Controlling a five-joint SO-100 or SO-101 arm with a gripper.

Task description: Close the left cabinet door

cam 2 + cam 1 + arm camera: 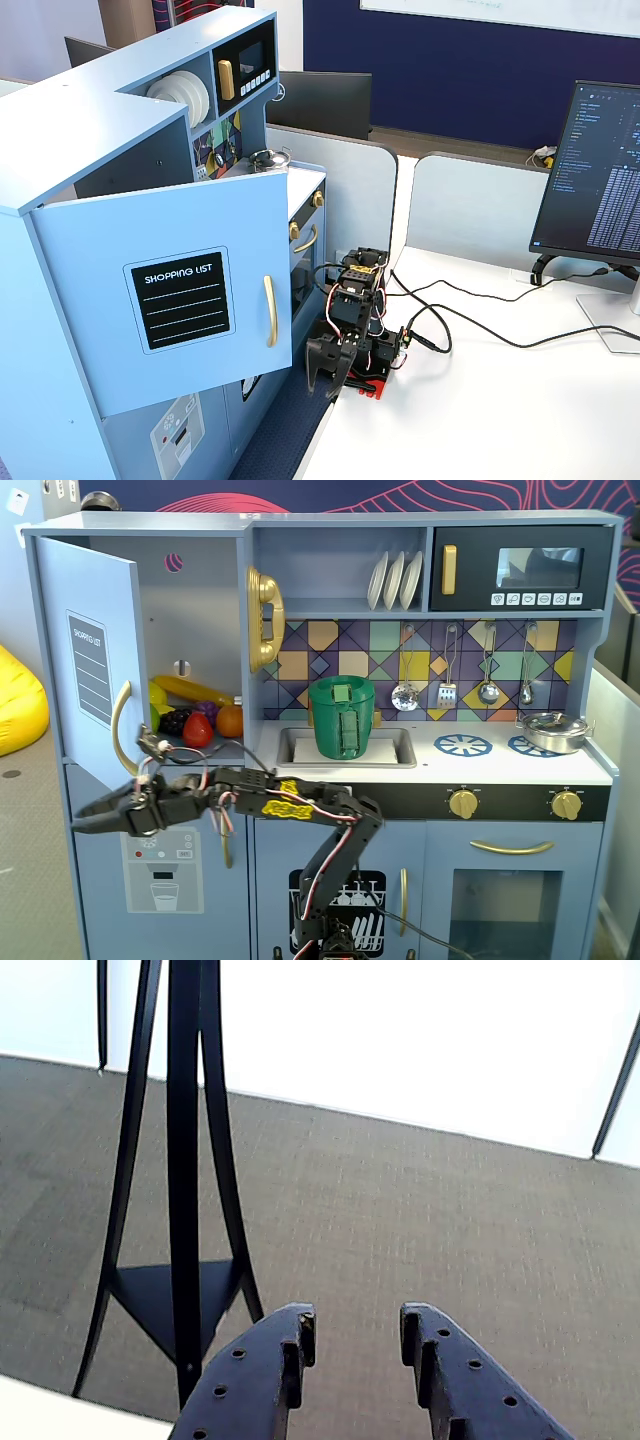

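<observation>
The left cabinet door (85, 650) is a light-blue panel with a black shopping-list board (181, 300) and a curved gold handle (121, 725). It stands swung wide open from the toy kitchen in both fixed views. My gripper (80, 821) points left, just below the door's lower edge and under the handle, apart from the door. From the side, the gripper (322, 366) hangs low beside the door's free edge (287, 270). The wrist view shows carpet, a black tripod and white surfaces beyond my gripper (355, 1325), whose dark fingers (290, 1345) are open with nothing between them.
Toy fruit (197, 723) lies inside the open cabinet. A green pot (342, 718) sits in the sink and a gold phone (265, 618) hangs on the wall. A black tripod (185, 1160) stands on the carpet. A monitor (598, 170) and cables (480, 315) occupy the white desk.
</observation>
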